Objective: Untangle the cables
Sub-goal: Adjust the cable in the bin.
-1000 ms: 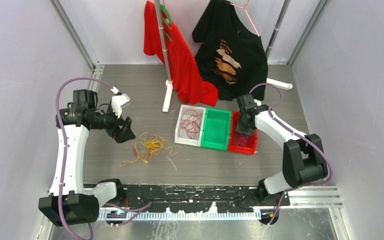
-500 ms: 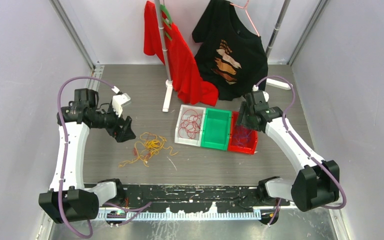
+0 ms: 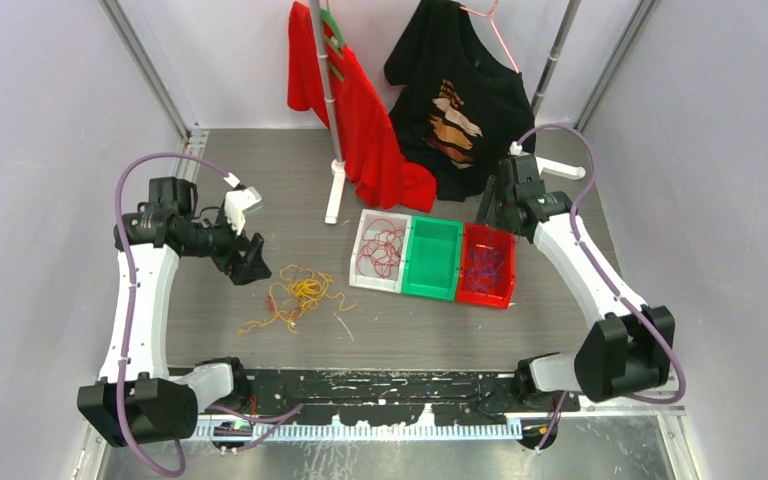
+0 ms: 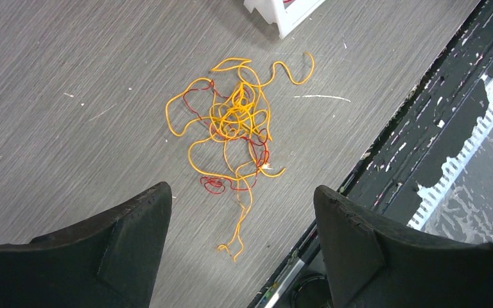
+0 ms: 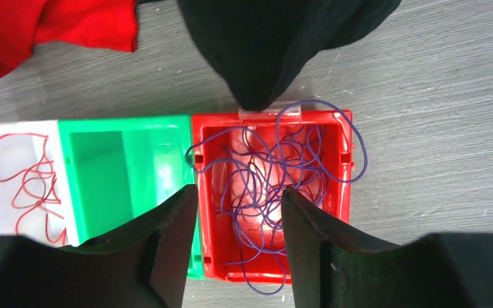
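A loose tangle of yellow and red cables (image 3: 298,295) lies on the grey table left of the bins, seen close up as a knot (image 4: 234,125) in the left wrist view. My left gripper (image 4: 241,192) hovers open over the tangle's near end, nothing between its fingers; from above it (image 3: 250,262) sits just left of the tangle. Red cables (image 3: 382,247) lie in the white bin (image 5: 0,128). Purple cables (image 5: 276,154) fill the red bin (image 5: 343,192), some loops hanging over its rim. My right gripper (image 5: 239,191) stands open above that bin, holding nothing.
A green bin (image 3: 432,258) sits between the white and red ones and looks bare inside. Behind the bins a rack (image 3: 332,190) carries a red shirt (image 3: 365,120) and a black T-shirt (image 3: 465,110), whose hem (image 5: 276,51) hangs over the red bin's far edge. A black rail (image 3: 380,385) runs along the table front.
My right gripper has opened, left the purple cables in the red bin, and lifted back toward the far right. The left arm has barely moved.
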{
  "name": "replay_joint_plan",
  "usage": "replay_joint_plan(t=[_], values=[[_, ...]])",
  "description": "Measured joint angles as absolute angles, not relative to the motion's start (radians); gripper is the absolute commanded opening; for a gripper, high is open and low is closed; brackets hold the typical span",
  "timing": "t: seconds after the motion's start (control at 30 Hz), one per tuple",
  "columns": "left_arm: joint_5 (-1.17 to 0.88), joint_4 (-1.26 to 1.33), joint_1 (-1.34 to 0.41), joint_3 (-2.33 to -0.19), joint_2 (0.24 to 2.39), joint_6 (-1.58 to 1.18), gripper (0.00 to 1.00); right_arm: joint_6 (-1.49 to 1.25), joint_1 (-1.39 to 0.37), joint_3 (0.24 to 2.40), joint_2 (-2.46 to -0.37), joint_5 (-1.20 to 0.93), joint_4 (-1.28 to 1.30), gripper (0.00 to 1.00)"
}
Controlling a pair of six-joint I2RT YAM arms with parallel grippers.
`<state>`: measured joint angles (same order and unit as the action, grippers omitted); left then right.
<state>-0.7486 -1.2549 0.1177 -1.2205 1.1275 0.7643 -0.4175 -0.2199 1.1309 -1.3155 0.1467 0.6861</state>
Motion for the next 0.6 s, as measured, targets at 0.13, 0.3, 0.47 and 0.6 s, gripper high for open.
replay_joint_plan(t=[0.13, 0.3, 0.47, 0.6], values=[[-0.748, -1.255, 0.118, -1.221, 1.128, 0.765, 0.81, -0.4, -0.201, 1.155, -1.408, 0.141, 0.653, 0.43], [-0.748, -1.255, 0.118, -1.221, 1.128, 0.767, 0.81, -0.391, -0.194, 1.145, -1.467, 0.122, 0.588, 0.21], [-0.748, -1.254, 0.118, -1.221, 1.128, 0.768, 0.81, -0.403, -0.194, 1.125, -1.467, 0.114, 0.537, 0.07], [-0.748, -1.254, 0.118, -1.221, 1.128, 0.767, 0.81, -0.423, -0.192, 1.068, -1.463, 0.119, 0.509, 0.05]])
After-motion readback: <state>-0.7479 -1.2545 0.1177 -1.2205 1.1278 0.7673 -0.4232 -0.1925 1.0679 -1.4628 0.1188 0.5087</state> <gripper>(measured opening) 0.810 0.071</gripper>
